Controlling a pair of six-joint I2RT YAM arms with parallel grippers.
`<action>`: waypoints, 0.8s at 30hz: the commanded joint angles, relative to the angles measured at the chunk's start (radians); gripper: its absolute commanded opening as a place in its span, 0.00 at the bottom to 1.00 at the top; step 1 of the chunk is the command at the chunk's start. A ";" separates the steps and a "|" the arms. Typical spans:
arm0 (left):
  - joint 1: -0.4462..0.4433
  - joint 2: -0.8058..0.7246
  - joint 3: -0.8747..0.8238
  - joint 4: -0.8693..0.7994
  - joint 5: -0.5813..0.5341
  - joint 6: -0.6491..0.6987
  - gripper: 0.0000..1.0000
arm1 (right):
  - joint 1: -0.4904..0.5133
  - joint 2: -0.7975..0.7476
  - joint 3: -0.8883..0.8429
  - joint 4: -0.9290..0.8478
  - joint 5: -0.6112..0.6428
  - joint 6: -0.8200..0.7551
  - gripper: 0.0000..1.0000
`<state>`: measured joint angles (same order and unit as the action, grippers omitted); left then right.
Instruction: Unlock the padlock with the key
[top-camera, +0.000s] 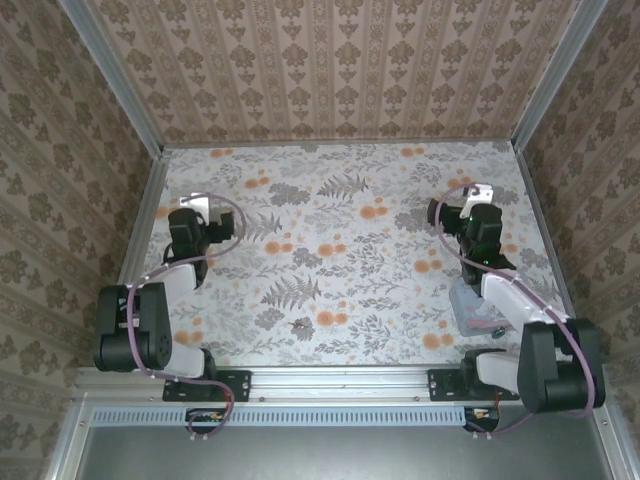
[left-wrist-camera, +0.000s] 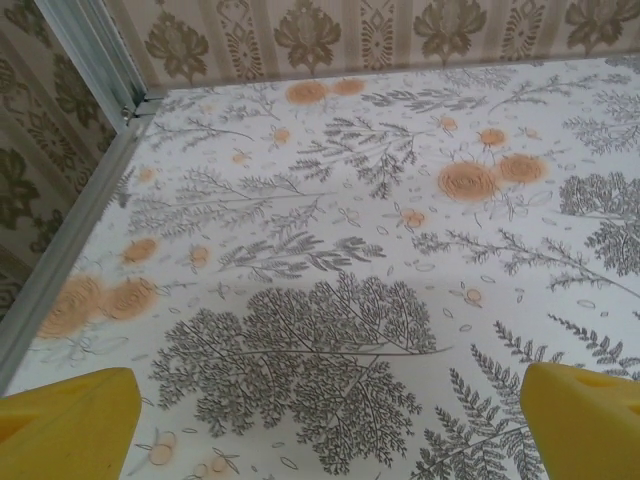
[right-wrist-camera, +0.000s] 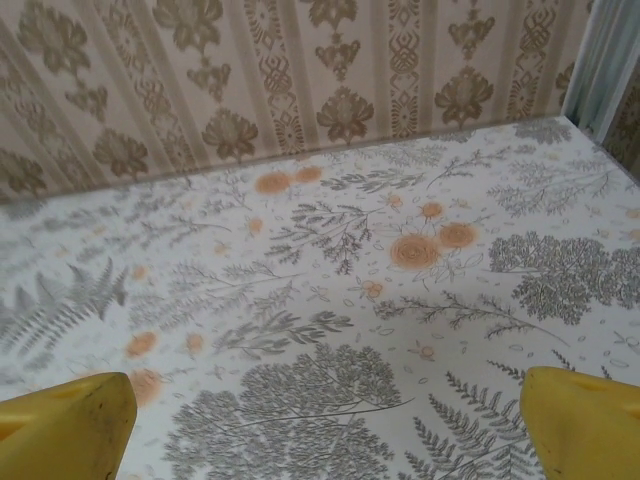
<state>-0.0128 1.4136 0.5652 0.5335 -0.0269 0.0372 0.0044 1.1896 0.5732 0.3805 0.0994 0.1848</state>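
Note:
My left gripper hangs over the left side of the flowered table, open. In the left wrist view its yellow fingertips sit far apart at the bottom corners, and the left gripper has only bare tabletop between them. The right gripper is over the right side, also open. The right wrist view likewise shows the right gripper with wide-set yellow fingertips above bare cloth. The padlock and the key may be the two small things near the front of the table, one left of centre and one by the pale blue tin.
A pale blue tin lies on the table, partly under the right arm's forearm. A small dark speck at its near edge is too small to identify. Patterned walls with metal frame posts close in the table on three sides.

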 joint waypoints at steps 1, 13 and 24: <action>-0.015 -0.061 0.082 -0.178 -0.018 -0.053 1.00 | -0.006 -0.083 0.069 -0.343 0.054 0.155 1.00; -0.277 -0.045 0.432 -0.652 -0.037 -0.301 1.00 | -0.283 -0.155 0.210 -0.879 0.137 0.351 1.00; -0.547 0.046 0.575 -0.718 0.029 -0.411 1.00 | -0.516 -0.185 0.180 -1.066 0.280 0.458 1.00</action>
<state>-0.5247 1.4487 1.0889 -0.1406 -0.0242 -0.3351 -0.4698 1.0077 0.7601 -0.5793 0.3199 0.5968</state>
